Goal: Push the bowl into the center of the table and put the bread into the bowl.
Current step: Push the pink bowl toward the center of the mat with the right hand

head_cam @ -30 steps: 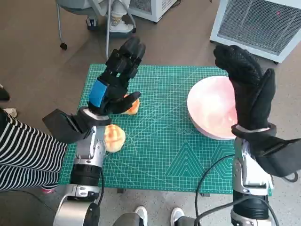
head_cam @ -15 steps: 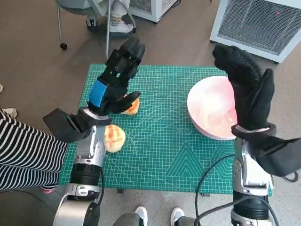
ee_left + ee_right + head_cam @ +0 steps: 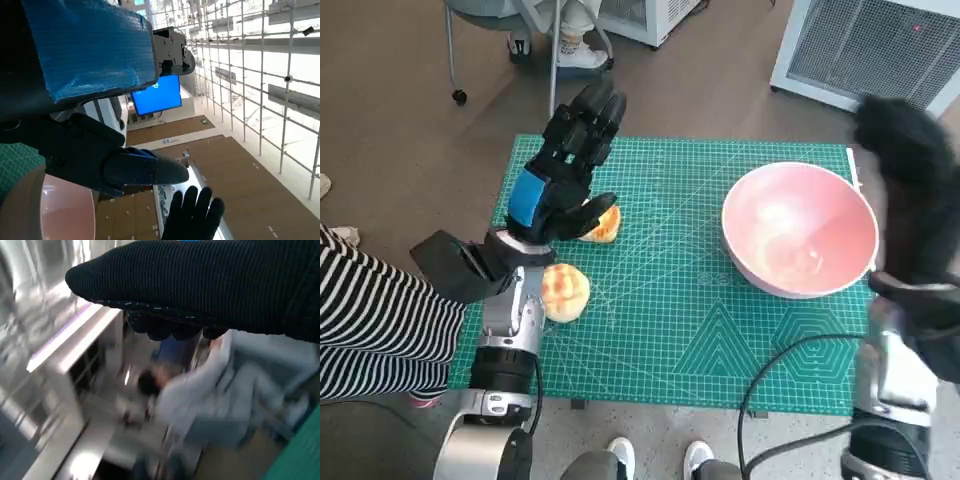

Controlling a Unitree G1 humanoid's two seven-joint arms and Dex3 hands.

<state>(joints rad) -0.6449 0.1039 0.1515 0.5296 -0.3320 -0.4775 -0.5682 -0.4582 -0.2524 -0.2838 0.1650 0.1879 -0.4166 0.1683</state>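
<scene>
Take the pink bowl (image 3: 800,228) as your landmark: it sits on the green cutting mat (image 3: 670,330) toward the mat's right edge, well off the middle, so you can judge the push not done. It is upright and holds nothing; no bread is in it.

Your right hand (image 3: 910,215) is raised just beside the bowl on its outer side, over the mat's right edge, and is blurred in the head view. It touches nothing you can see. The left wrist view shows a gloved hand (image 3: 192,215) with fingers spread, to the right of the bowl, and it carries nothing, so read it as open. The right wrist view shows only the glove's dark band and a blurred person beyond; it adds nothing about the bowl.

Your left hand (image 3: 565,165) is held up well to the left of the bowl, over the mat's left part, fingers extended and apart, thumb stretched across below them. It holds nothing.

Two pieces of bread lie on the mat, both far left of the bowl. The bread slice (image 3: 601,224) shows orange just under the left hand's thumb; you cannot tell from the head view whether the thumb touches it or merely hangs above. The round bun (image 3: 563,292) rests nearer you, close beside the left forearm.

So both parts of the task remain. The bowl needs pushing leftward from its outer side toward the mat's middle, a move the right hand looks placed for, and then the bread has to be picked up and dropped in.
</scene>
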